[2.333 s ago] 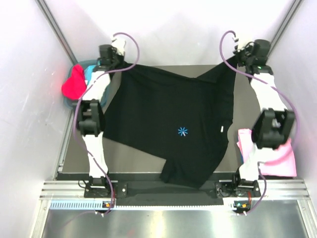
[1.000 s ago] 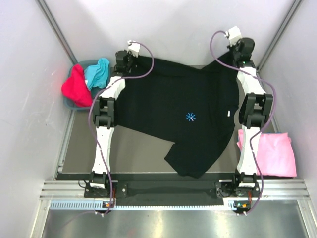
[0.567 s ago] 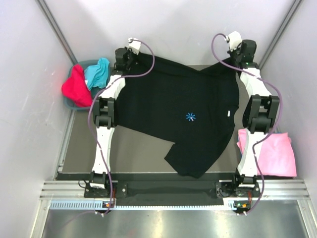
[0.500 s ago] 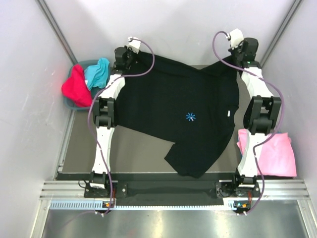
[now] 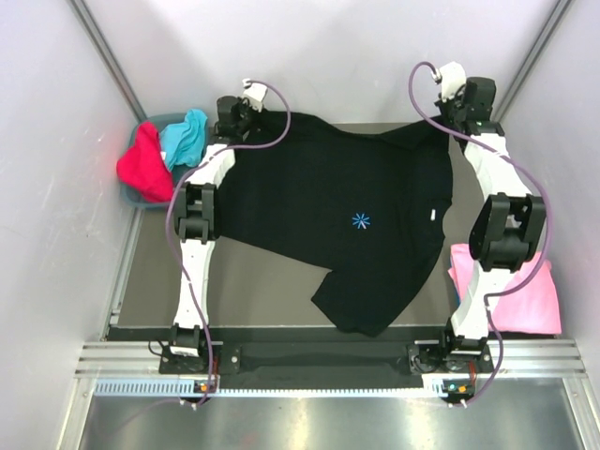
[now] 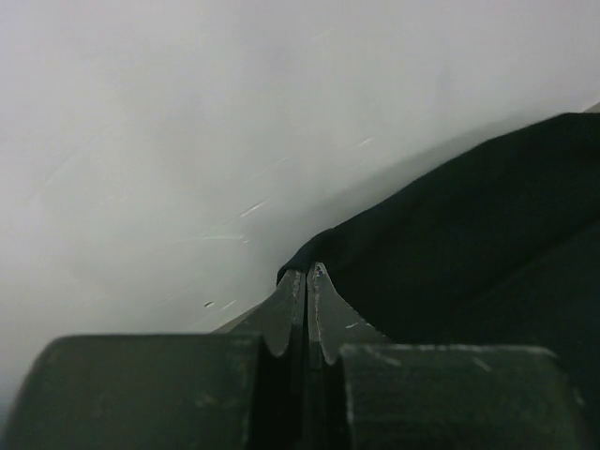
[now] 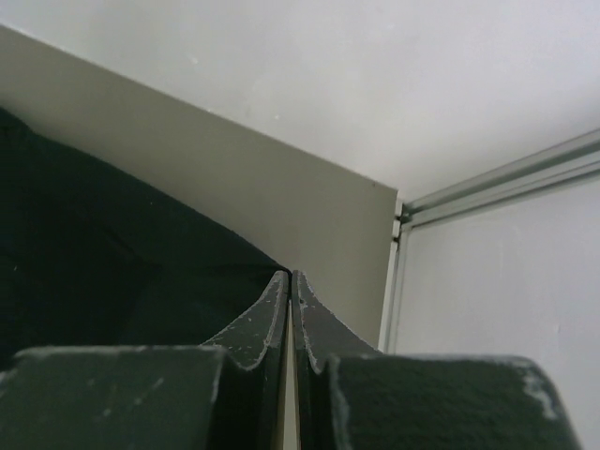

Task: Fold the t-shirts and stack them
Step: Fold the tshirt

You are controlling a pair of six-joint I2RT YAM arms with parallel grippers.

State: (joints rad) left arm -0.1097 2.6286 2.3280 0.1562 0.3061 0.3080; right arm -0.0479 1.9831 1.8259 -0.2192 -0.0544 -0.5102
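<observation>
A dark table (image 5: 244, 291) carries a large black t-shirt (image 5: 328, 197), spread chest-up but skewed. Its far edge is lifted at two corners, and one lower corner trails toward the near edge. A folded pink t-shirt (image 5: 530, 300) lies at the near right. A bin (image 5: 131, 192) at the far left holds a red t-shirt (image 5: 142, 161) and a turquoise t-shirt (image 5: 187, 134).

The step in hand looks like stretching the black shirt flat before folding. To do it well, both arms should pull apart evenly and hold the far edge taut and level. They should then lower it so the cloth settles square to the table, without creases around the small blue starburst logo (image 5: 361, 221). An uneven pull would likely deepen the skew.

Both arms reach far forward and are nearly fully extended toward the back wall. The left gripper (image 6: 307, 286) is at the far left corner of the shirt, its jaws clenched on a pinch of black cloth. The right gripper (image 7: 290, 286) is at the far right corner, jaws pressed together. Black fabric meets its tips, so it probably grips the shirt too, though the pinch itself is hard to make out.
</observation>
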